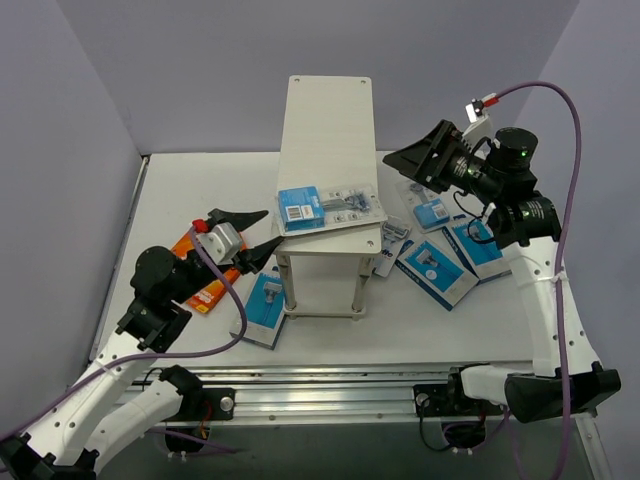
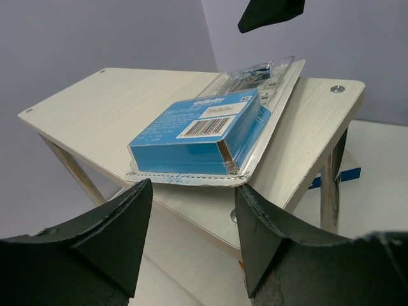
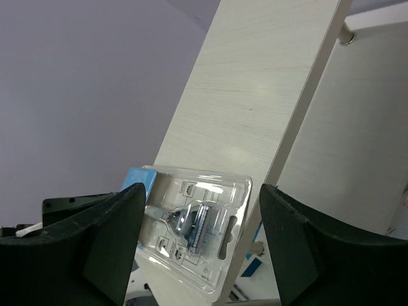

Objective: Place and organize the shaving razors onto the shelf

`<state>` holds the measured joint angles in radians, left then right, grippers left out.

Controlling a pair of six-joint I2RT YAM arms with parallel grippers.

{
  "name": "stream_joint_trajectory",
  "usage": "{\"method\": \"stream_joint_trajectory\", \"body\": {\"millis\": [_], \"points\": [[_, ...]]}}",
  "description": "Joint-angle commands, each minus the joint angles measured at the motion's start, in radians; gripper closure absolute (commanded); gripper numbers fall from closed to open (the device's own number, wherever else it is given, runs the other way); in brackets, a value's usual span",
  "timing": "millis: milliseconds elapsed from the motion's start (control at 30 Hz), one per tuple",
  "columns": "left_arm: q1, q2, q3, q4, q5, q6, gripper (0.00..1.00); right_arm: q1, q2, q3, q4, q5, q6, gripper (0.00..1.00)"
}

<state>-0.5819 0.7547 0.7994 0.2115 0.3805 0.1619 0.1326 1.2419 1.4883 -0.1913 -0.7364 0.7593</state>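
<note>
Orange boxes sit on the counter at far left, partly under the left arm, not shelved. Left gripper hovers just off the front-left edge of the shelf, jaws well apart, nothing between them and touching nothing I can see. Below it a blue-and-white pack lies flat on the counter just beside the front-left leg. The shelf top carries one item: a blister pack with a blue card, flat near the front end. Its left corner is right at the edge and may overhang a little. My read of the step: that pack lies askew and the left arm is still to straighten it. Next move: stay at the shelf and straighten the pack on its top. The blue-and-white pack and the orange boxes lie flat, so a later pick needs a pinch across the narrow sides or an edge lift. The far end of the top is bare, so later packs can line up there. Right of the shelf, loose packs lie on the counter, some overlapping. Right gripper hangs above them beside the shelf's right edge, jaws wide and empty, aimed at the shelf top. Most of the task is still to do.
</note>
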Motion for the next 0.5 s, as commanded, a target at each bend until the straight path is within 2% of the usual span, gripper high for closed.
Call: {"method": "stream_joint_trajectory", "body": {"millis": [0, 67, 233, 467], "points": [[-0.003, 0.008, 0.009, -0.01, -0.074, -0.012, 0.36, 0.013, -0.033, 0.072, -0.059, 0.08, -0.159, 0.33], [-0.004, 0.02, 0.023, -0.029, -0.119, -0.021, 0.31, 0.033, -0.036, 0.089, -0.083, 0.11, -0.216, 0.34], [-0.001, 0.054, 0.075, -0.079, -0.173, -0.053, 0.29, 0.134, -0.032, 0.116, -0.125, 0.202, -0.305, 0.43], [0.004, 0.133, 0.176, -0.201, -0.193, -0.104, 0.27, 0.219, -0.016, 0.136, -0.115, 0.232, -0.419, 0.45]]}}
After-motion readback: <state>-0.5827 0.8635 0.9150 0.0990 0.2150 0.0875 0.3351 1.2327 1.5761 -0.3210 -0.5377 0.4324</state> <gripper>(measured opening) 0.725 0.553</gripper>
